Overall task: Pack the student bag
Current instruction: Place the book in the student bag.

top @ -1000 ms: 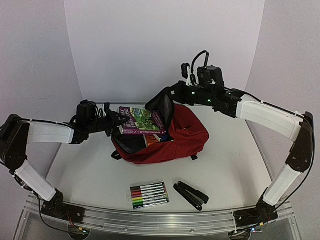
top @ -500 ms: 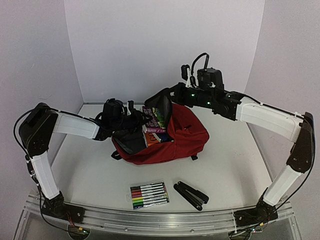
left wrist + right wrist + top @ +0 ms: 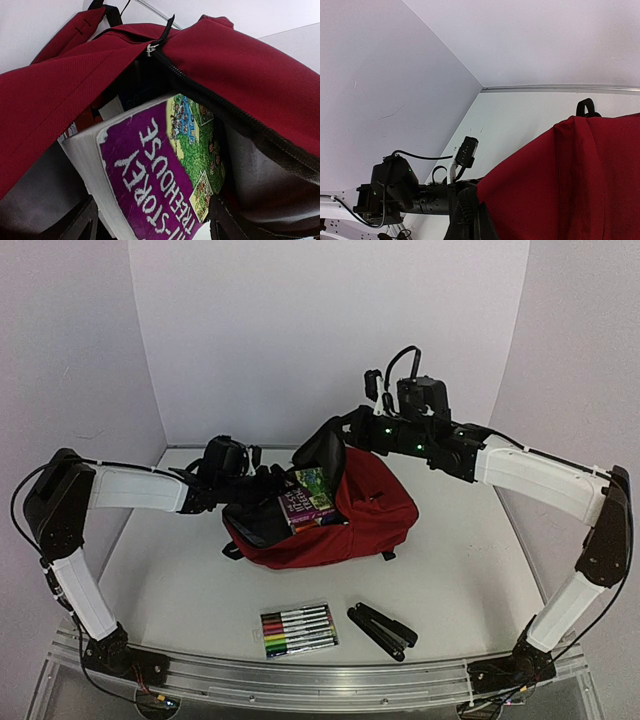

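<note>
A dark red soft fabric backpack (image 3: 372,512) lies in the middle of a white table (image 3: 460,575), with its open mouth facing left. A thick paperback book with a purple and green cover (image 3: 306,502) stands tilted in that mouth, its right end inside the backpack.

The left hand (image 3: 270,482) reaches in from the left, at the opening. In the left wrist view its two dark fingers (image 3: 82,225) stand wide apart on either side of the book's (image 3: 160,175) near end. They seem to be clear of it, though the bottom of the frame cuts them off.

The right hand (image 3: 338,430) comes from the far right. It is closed on the backpack's top flap and holds it up above the opening. In the right wrist view, red cloth (image 3: 570,185) fills the lower right and hides the fingers.

On the near part of the table, well apart from the backpack, lies a flat clear pack of coloured felt-tip pens (image 3: 297,630). Just to its right is a long black two-part object (image 3: 382,630), set at an angle.

A black zipper (image 3: 210,100) edges the opening. Beside the book, pale and red shapes sit deep inside the backpack, too dark to make out.

White capitals on the purple cover read "STOREY TREEHOUSE", sideways to the left wrist camera, with the start of the title cut off. The green part carries a small cartoon drawing.
</note>
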`<action>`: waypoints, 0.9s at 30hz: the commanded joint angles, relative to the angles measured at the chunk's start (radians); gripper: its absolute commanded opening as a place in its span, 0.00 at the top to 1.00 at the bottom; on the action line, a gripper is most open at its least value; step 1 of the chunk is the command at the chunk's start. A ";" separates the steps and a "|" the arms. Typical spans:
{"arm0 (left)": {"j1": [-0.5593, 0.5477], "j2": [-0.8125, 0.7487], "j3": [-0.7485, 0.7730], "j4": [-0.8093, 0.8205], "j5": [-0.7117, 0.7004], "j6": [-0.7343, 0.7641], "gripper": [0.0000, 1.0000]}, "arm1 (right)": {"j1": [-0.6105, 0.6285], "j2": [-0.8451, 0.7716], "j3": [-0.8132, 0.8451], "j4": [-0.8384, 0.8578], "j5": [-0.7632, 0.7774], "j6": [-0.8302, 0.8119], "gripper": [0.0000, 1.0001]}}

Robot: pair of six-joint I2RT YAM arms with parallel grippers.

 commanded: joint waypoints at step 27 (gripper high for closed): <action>-0.099 0.243 0.269 0.075 0.087 0.035 0.73 | 0.007 -0.069 -0.009 0.088 0.011 -0.008 1.00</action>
